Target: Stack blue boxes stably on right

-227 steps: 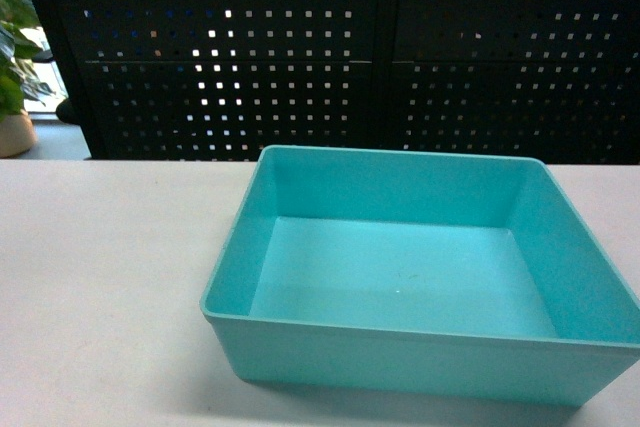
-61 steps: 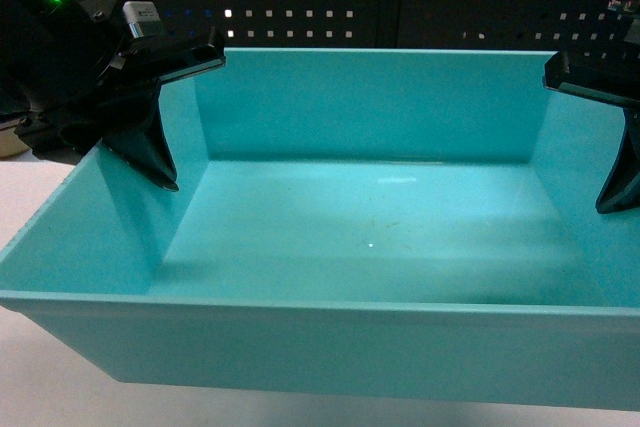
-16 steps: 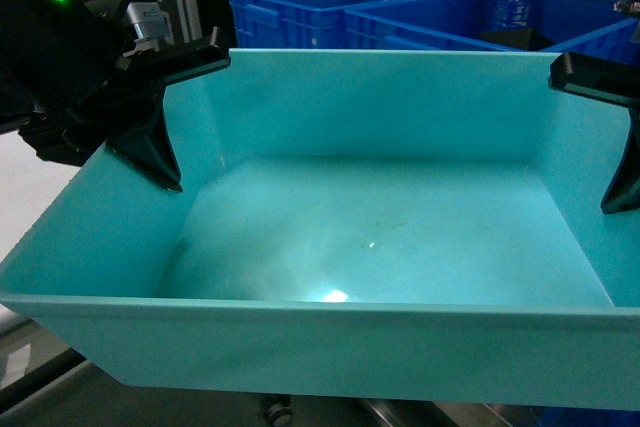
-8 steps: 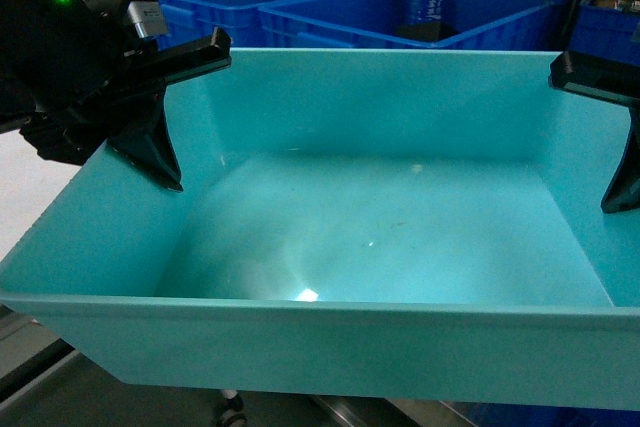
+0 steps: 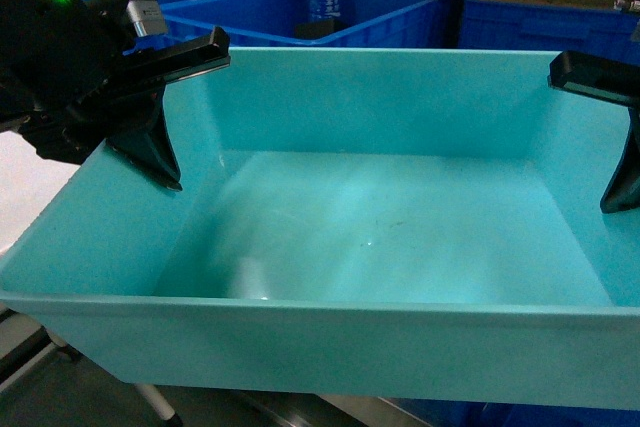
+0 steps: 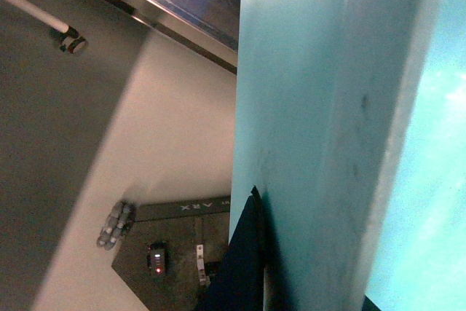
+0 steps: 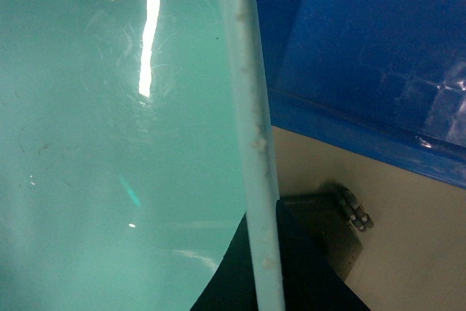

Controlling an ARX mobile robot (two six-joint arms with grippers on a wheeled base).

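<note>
Tub point(image 5: 380, 237): held off the ground, level, in front of the blue crates point(image 5: 330, 17).
Left gripper point(image 5: 160, 112): clamped over the left wall.
Right gripper point(image 5: 610, 137): clamped over the right wall.
Risk: thin-rim grips may slip if either arm lags, tilting the tub; it could catch a crate edge.

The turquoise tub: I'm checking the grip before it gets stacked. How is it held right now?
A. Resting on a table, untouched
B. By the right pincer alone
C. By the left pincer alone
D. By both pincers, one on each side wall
D: the left pincer straddles the left wall of the turquoise tub and the right pincer straddles its right wall.
</note>
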